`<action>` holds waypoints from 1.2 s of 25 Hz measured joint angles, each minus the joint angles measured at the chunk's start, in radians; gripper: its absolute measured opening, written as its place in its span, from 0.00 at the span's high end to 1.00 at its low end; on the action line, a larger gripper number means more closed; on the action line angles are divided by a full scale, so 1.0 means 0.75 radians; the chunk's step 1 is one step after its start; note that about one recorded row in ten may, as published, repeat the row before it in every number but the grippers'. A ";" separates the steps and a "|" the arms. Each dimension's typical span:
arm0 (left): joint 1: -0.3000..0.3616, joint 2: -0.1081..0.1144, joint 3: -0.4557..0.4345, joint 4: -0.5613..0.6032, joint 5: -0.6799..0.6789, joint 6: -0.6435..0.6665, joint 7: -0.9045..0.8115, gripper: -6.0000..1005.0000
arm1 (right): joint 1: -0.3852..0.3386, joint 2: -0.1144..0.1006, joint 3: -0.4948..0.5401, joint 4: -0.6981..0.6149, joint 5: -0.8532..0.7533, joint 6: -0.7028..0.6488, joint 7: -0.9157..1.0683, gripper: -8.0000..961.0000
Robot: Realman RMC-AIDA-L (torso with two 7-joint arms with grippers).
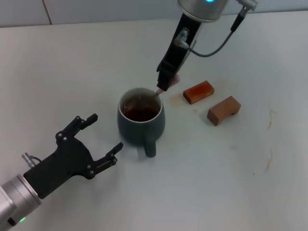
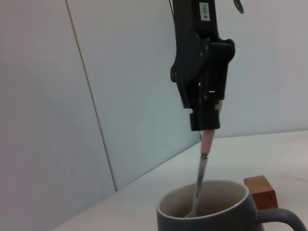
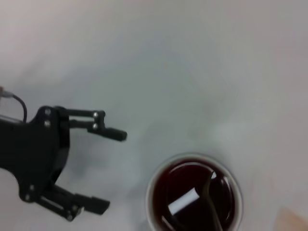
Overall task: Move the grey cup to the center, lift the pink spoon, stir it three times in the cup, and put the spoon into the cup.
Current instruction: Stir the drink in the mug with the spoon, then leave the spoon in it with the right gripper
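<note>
Your grey cup (image 1: 141, 124) sits near the middle of the white table (image 1: 72, 72), upright, its loop handle pointing toward 6 o'clock in the head view and brown liquid filling the pale inside. The pink spoon (image 1: 159, 90) stands steeply in it: the silver bowl is down in the liquid at the cup's 1 o'clock side, the metal neck rises past the rim, and the pale pink handle runs up into the right gripper (image 1: 163, 85). In the left wrist view you can see that gripper (image 2: 204, 122) hanging just above the cup (image 2: 211, 214), its jaws closed on the top of the spoon (image 2: 202, 178) handle. The right wrist view looks straight down into the cup (image 3: 192, 197), with the spoon (image 3: 211, 202) neck dipping into the drink.

Your left gripper (image 1: 98, 137) rests low at the cup's 8 o'clock, near it but not touching, jaws spread wide and holding nothing; it appears again in the right wrist view (image 3: 108, 171).

Two brown wooden blocks (image 1: 198, 91) (image 1: 224, 110) lie at the cup's 2 to 3 o'clock, apart from each other and from the cup.
</note>
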 joint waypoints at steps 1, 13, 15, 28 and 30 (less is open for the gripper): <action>0.000 0.000 0.000 0.001 0.001 0.000 0.000 0.14 | 0.000 0.002 0.003 -0.003 0.001 -0.028 0.001 0.87; -0.003 0.000 0.000 0.002 0.004 0.000 0.000 0.14 | 0.016 0.011 -0.004 0.005 0.062 0.018 -0.007 0.84; -0.004 0.000 0.000 0.002 0.004 0.001 0.000 0.14 | 0.016 0.009 -0.004 0.009 0.031 0.026 -0.008 0.83; -0.014 -0.001 0.000 -0.004 0.004 0.003 0.000 0.14 | 0.010 0.018 -0.002 0.011 0.064 -0.034 -0.016 0.80; -0.014 -0.002 0.001 -0.004 0.004 0.003 0.000 0.14 | 0.012 0.018 -0.002 0.013 0.087 -0.005 -0.017 0.79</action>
